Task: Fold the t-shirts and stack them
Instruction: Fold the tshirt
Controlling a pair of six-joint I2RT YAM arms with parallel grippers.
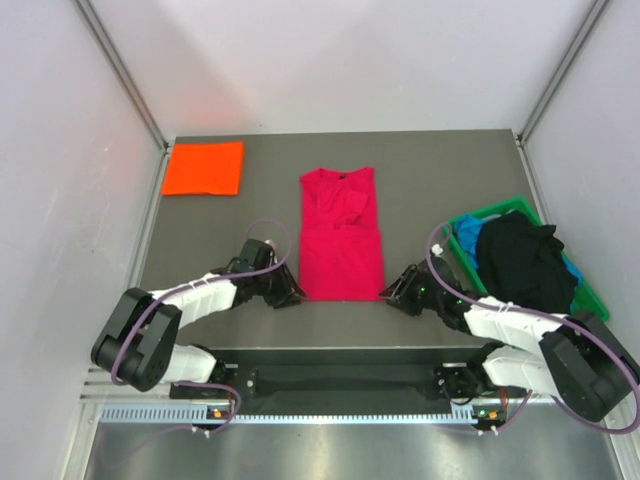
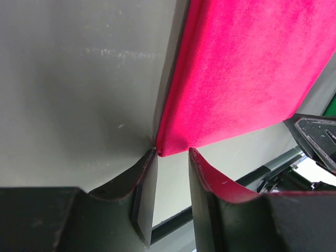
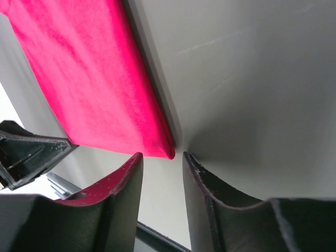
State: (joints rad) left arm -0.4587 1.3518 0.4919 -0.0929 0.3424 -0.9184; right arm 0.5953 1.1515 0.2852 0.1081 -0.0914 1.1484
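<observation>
grey desk [image 1: 200,240] carries the crimson t-shirt [image 1: 341,250] flat, sides folded in. my left tool [image 2: 173,153] and right tool [image 3: 163,156] sit at its near corners, jaws narrowly parted and empty, lined up, i reckon, to pinch the hem for the next fold.

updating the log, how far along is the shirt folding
Done: orange shirt folded, far left. In hand: red shirt narrowed lengthwise, left pincer and right pincer open at its near corners. Left: black shirt and blue shirt in the green bin, then stacking.
</observation>
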